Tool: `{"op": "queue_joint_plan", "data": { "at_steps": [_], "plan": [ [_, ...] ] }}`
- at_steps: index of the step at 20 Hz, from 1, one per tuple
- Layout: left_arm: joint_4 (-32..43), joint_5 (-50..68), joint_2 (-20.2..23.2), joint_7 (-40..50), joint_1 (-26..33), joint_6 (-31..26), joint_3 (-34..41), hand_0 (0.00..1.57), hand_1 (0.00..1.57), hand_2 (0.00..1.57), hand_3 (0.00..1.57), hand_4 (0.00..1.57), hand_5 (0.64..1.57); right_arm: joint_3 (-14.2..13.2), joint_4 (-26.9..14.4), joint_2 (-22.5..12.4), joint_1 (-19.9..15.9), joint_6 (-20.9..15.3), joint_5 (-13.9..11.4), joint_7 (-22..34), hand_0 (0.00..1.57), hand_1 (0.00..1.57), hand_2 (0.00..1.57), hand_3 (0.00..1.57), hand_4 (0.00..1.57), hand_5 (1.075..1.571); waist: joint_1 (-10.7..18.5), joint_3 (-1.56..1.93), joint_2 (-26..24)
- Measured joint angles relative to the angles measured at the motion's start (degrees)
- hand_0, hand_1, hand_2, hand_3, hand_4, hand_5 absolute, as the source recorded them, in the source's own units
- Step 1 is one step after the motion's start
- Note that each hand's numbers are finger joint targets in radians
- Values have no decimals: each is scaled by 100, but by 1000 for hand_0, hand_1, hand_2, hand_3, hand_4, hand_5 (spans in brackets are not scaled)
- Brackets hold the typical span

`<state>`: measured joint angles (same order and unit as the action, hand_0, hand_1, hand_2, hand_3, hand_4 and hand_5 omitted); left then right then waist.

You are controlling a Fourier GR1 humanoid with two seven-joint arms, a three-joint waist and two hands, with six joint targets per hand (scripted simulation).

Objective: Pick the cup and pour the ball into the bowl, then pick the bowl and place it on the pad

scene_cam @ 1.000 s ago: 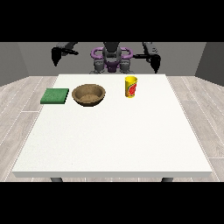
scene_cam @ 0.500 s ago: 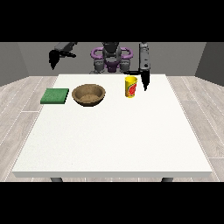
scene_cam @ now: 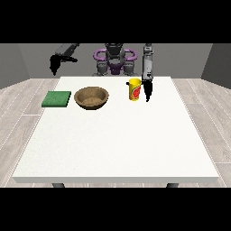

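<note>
A yellow cup (scene_cam: 134, 90) with a red mark stands upright on the white table (scene_cam: 117, 140), towards the far side. The hand at the view's right (scene_cam: 147, 90) hangs just right of the cup, fingers pointing down and relaxed, a narrow gap between them. The brown bowl (scene_cam: 91, 97) sits left of the cup, and the flat green pad (scene_cam: 57, 99) lies further left near the table's edge. The hand at the view's left (scene_cam: 54, 64) is raised behind the far left corner, holding nothing. No ball is visible; the cup's inside is hidden.
The robot's torso (scene_cam: 114, 61) stands behind the table's far edge. The table's near half is bare white surface. Grey wood floor surrounds the table.
The arm at the view's right has swung down and inward, from raised beside the torso to hanging next to the cup. The other hand has shifted only slightly.
</note>
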<state>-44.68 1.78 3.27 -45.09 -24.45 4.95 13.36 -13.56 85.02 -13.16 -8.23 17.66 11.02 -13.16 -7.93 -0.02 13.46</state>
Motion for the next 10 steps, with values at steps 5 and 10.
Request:
{"op": "queue_joint_plan", "data": {
  "at_steps": [5,10],
  "plan": [
    [625,-6,-11,-335,-365,149,60,0,0,0,0,0,1559,-78,-221,-69,-191,6,-15,-123,0,0,0,0,0,1571,2,-1,123],
    [786,-409,36,-767,-362,896,-43,1299,1299,1571,1571,1428,1255,-106,-272,-129,-219,71,-25,-244,0,0,0,0,0,1570,-145,45,162]
  ]
}}
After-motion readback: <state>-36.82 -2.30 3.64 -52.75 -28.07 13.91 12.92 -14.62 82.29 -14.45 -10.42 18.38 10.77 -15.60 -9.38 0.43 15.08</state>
